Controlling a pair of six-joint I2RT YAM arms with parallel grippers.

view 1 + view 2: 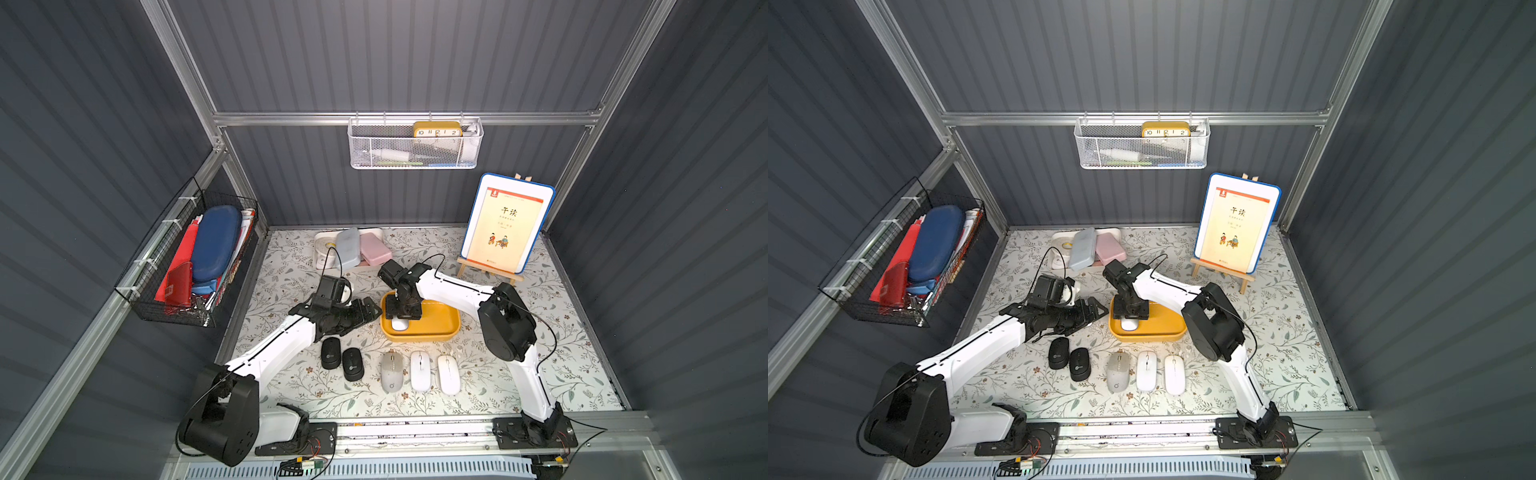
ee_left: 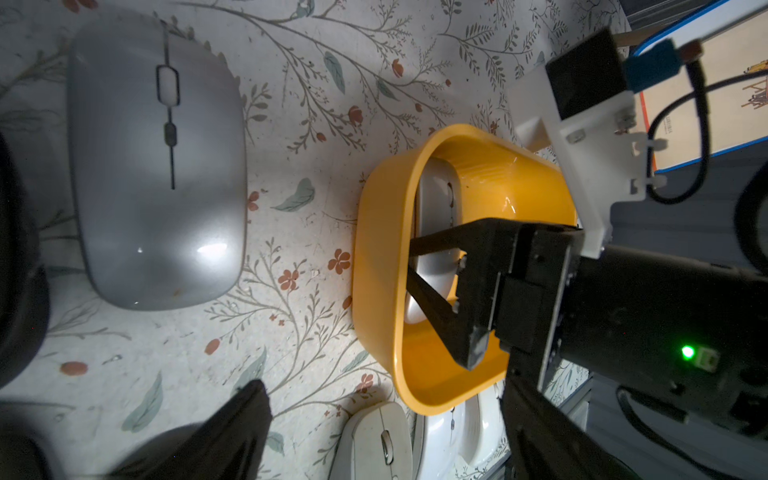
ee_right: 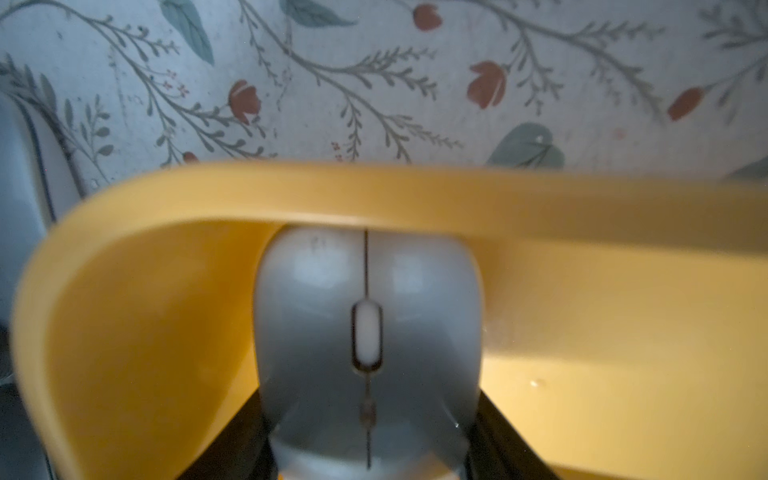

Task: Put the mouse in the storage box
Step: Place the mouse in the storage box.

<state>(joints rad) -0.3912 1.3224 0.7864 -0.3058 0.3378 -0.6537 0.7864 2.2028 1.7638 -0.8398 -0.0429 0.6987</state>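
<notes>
Right hand (image 1: 400, 319) pinches the white mouse (image 3: 365, 291) inside the storage box (image 3: 124, 332); left hand (image 1: 368, 311) spread wide.

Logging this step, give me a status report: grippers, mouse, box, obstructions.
Right gripper shut on white mouse, inside yellow storage box. Left gripper open beside box. Row of mice in front, apart from box.

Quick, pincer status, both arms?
Left pincer: open, holding nothing.
Right pincer: closed on the white mouse, inside the yellow box.
</notes>
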